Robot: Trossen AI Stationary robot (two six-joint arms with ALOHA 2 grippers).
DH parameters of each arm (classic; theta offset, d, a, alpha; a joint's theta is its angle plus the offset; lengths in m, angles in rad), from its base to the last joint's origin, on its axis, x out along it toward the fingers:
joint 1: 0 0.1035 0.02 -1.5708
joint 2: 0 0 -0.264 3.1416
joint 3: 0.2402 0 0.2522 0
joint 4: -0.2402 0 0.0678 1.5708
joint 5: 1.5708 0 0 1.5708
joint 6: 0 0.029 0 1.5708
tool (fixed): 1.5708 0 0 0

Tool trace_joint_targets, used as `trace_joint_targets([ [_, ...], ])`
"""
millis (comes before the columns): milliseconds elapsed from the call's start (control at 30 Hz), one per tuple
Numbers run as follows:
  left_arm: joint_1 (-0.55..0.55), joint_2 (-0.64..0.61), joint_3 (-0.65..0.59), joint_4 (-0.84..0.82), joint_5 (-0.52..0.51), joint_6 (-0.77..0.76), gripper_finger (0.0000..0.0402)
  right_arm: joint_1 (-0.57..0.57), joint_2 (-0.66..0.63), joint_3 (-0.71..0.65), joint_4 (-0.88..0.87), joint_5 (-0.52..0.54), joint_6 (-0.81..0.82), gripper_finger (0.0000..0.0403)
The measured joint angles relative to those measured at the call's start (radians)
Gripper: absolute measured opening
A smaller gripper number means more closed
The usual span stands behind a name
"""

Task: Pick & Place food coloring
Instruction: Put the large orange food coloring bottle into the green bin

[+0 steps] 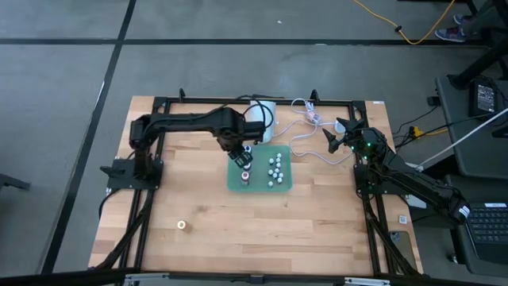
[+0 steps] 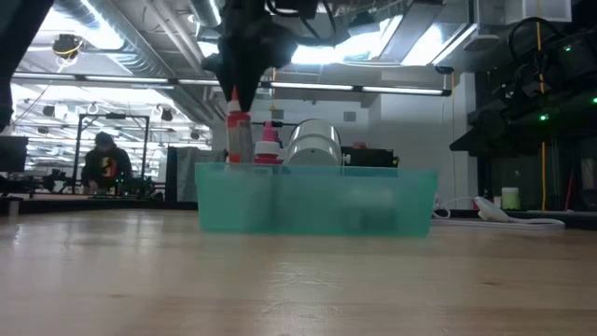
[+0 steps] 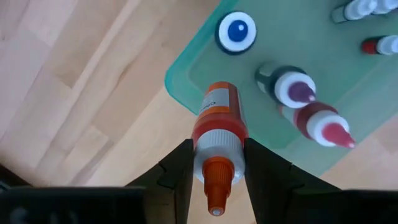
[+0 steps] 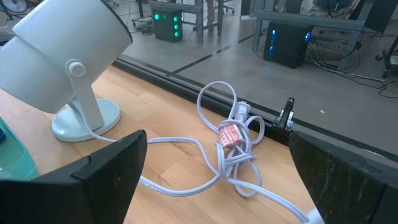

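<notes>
Left gripper [image 3: 216, 171]: closed on an orange-capped food coloring bottle [image 3: 217, 127], gripped at its white collar between the two dark fingers [image 3: 178, 171]; orange nozzle points back toward the wrist camera. In the high view this gripper [image 1: 242, 159] sits over the left end of the green tray [image 1: 286, 184]. Low view shows the held bottle [image 2: 238, 131] upright at the tray's left end; whether its base touches the tray floor cannot be told.

Other food coloring bottles in tray: one blue-capped [image 3: 236, 32], one purple-tipped [image 3: 292, 87], one red-tipped [image 3: 320, 126], the last two just beside each other; further white-capped bottles [image 1: 276, 168] clustered toward the tray's right half.

Right gripper [image 1: 341, 137]: jaws wide apart, holding nothing, parked near the table's far right corner, well apart from the tray.

Surface: light wooden table [image 1: 214, 214] in a black frame. White lamp [image 4: 65, 68] and coiled white cable [image 4: 230, 140] near the far edge; small round item [image 1: 182, 225] near the front left.

Room: grey floor, ceiling strip lights, seated person [image 2: 105, 163] in the background.
</notes>
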Motion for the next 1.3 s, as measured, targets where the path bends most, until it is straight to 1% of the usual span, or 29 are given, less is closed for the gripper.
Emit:
trace_joint_targets([
  [667, 0.005, 0.142, 0.0, 0.076, -0.014, 0.053, 0.0116, 0.0, 0.0, 0.0, 0.0, 0.0, 0.0, 0.0393],
  [767, 0.013, 0.148, -0.003, 0.089, -0.014, 0.062, 0.012, 0.0, 0.0, 0.0, 0.0, 0.0, 0.0, 0.0393],
  [1033, 0.013, 0.146, -0.081, 0.12, 0.002, 0.062, 0.0118, 0.0, 0.0, 0.0, 0.0, 0.0, 0.0, 0.0393],
  [1300, 0.01, 0.144, -0.084, 0.141, 0.001, 0.062, 0.012, 0.0, 0.0, 0.0, 0.0, 0.0, 0.0, 0.0393],
])
